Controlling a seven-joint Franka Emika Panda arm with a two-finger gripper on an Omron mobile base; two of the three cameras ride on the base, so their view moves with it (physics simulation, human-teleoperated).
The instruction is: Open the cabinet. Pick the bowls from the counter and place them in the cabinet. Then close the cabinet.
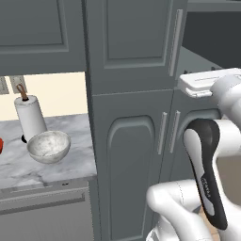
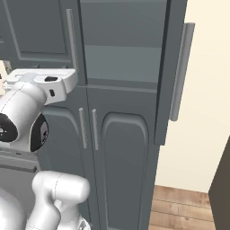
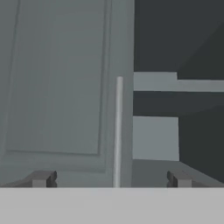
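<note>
The gripper stands wide open and empty, its fingertips still short of the closed left door's bar handle on the cabinet. Right of that handle, the right door is swung out, baring the grey shelf. The marbled bowl sits on the counter, left of the cabinet.

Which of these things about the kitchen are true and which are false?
1. The cabinet has its right door swung open. True.
2. The marbled bowl is already on the shelf inside. False: it sits on the counter.
3. The tool is squeezing the bar handle. False: its fingers stand wide open, with the left door's handle still ahead of them, untouched.
4. A paper-towel roll stands behind the marbled bowl. True.
5. The left door is closed. True.
</note>
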